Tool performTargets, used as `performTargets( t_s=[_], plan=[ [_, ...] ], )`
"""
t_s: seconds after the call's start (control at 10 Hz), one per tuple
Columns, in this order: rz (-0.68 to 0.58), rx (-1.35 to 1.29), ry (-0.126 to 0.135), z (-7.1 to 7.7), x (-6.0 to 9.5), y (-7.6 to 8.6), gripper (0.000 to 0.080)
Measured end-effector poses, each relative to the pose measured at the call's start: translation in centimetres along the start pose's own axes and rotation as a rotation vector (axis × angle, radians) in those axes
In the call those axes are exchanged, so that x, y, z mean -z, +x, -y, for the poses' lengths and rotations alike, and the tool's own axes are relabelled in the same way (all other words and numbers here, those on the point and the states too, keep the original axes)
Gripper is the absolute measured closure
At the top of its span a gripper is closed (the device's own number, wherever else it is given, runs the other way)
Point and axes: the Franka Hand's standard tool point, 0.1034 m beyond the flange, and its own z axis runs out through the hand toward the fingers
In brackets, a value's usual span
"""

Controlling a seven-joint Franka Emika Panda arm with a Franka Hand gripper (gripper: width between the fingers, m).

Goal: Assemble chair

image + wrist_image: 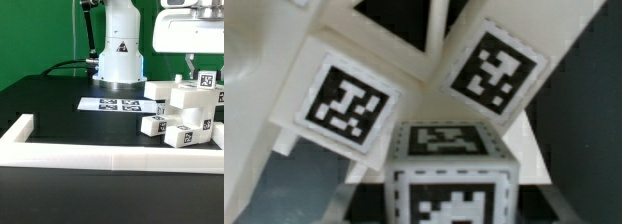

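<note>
The chair parts (pixel 185 112) are a cluster of chunky white blocks with black-and-white tags at the exterior view's right. My gripper (pixel 197 70) hangs over the top of that cluster. It is shut on a small white tagged block (pixel 206 81), which touches the upper parts of the cluster. In the wrist view this block (pixel 448 172) fills the space between the jaws, tags facing the camera. Behind it stand two tilted white slabs (pixel 345 103) with large tags. My fingers show on both sides of the block.
The marker board (pixel 113 103) lies flat on the black table in front of the arm's white base (pixel 120 55). A long white border rail (pixel 90 155) runs along the front and turns back at the exterior view's left. Tagged blocks (pixel 158 125) form the cluster's foot.
</note>
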Motion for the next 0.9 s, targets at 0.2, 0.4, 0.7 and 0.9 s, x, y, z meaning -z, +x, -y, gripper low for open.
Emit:
performTargets(
  t_s=[0.2, 0.4, 0.7, 0.9],
  plan=[
    [0.004, -0.152, 0.005, 0.06, -0.01, -0.06, 0.0509],
    [0.005, -0.255, 0.005, 0.07, -0.02, -0.07, 0.0509],
    [0.01, -0.427, 0.01, 0.17, -0.03, -0.16, 0.0509],
    [0.019, -0.593, 0.016, 0.3, -0.05, -0.28, 0.0509]
  ],
)
